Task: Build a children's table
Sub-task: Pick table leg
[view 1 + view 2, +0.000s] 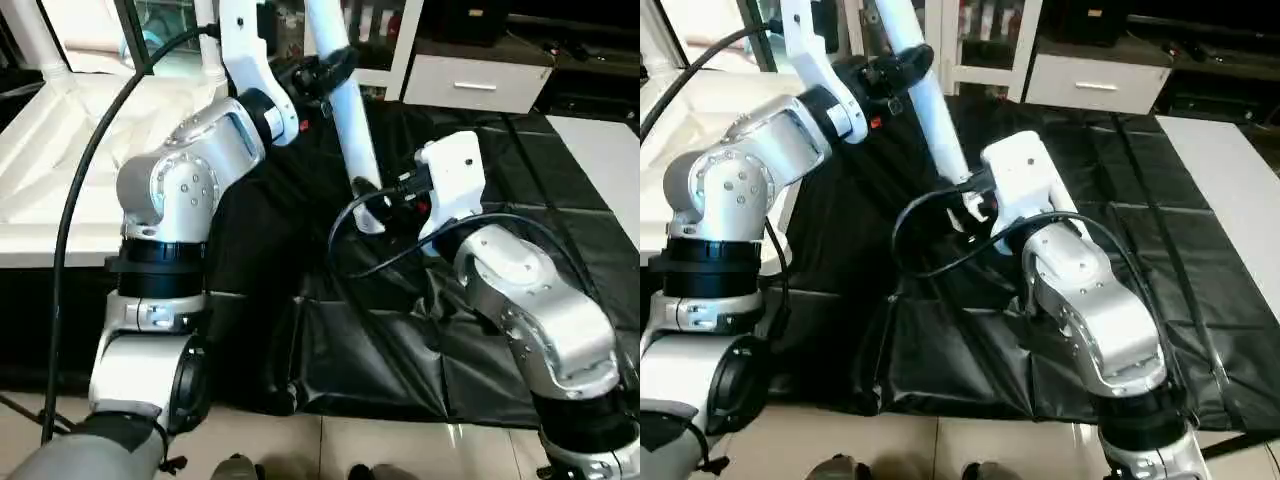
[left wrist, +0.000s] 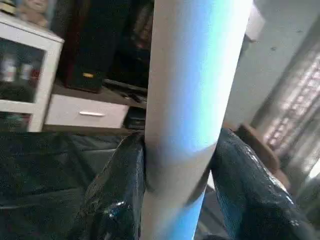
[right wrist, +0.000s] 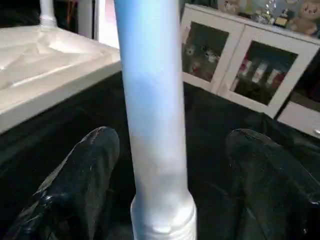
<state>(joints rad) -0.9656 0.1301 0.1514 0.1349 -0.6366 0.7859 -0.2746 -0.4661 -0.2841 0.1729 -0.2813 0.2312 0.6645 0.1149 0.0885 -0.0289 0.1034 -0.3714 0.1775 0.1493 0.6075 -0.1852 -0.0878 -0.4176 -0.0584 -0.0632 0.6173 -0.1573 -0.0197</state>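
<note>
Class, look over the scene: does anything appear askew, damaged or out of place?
Nothing looks damaged or spilled. The white leg leans at a slant because the left gripper clamps it in mid-air; the open right gripper brackets its lower end. The black sheet is rumpled near the table's front edge.

The white leg [image 1: 345, 95] is running off the top edge in every view, so its upper end isn't showing. The left forearm [image 1: 185, 180] is covering part of the table top [image 1: 40, 150].

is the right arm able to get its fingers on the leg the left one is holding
Probably yes. The right gripper is open with the white leg already standing between its fingers, nothing between them. The left gripper is shut on the leg higher up.
</note>
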